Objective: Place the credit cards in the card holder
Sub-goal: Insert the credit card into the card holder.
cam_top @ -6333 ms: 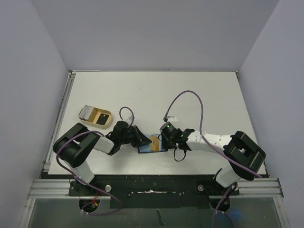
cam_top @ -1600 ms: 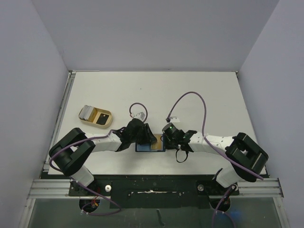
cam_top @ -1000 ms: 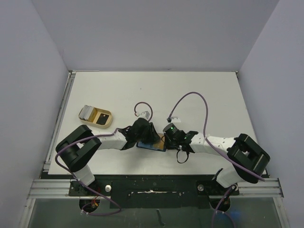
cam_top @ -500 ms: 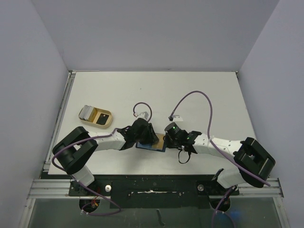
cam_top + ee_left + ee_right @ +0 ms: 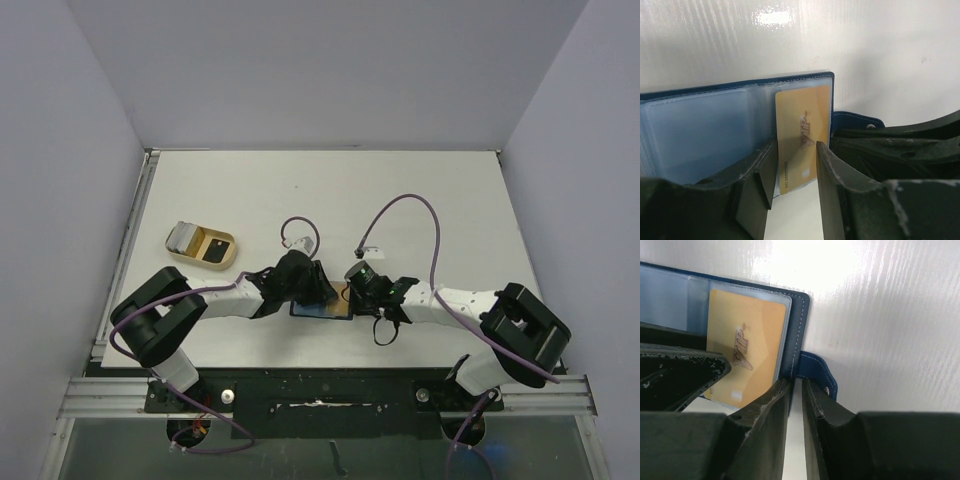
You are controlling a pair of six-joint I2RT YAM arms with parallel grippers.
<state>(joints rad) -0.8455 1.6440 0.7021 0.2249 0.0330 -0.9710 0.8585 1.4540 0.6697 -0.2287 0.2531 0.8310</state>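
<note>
Card holder (image 5: 322, 310) lies open and flat on the worktop (image 5: 420, 210), at the middle of the near side, between the two arms. Gold card (image 5: 802, 135) sits in the right-end clear sleeve, close against the holder's right edge. The snap tab (image 5: 817, 374) pokes out to the right of that edge. Left jaws are parted, with one finger (image 5: 760, 185) on each long side of the card's end and the card lying in the gap between them. The fingers are at the card's edges, but I can't tell if they pinch it or just bracket it. Right jaws are nearly closed, leaving a thin slit with worktop showing through. Their tips sit at the holder's right edge where the tab comes out, just right of the card, inner finger (image 5: 772, 410) beside the stitched edge. Can't tell if they nip the edge or only rest there. Black card (image 5: 214, 251) is well off to the left in the beige tray (image 5: 231, 250), apart from both jaws. A grey-white item (image 5: 181, 238) sits at the tray's left end.
</note>
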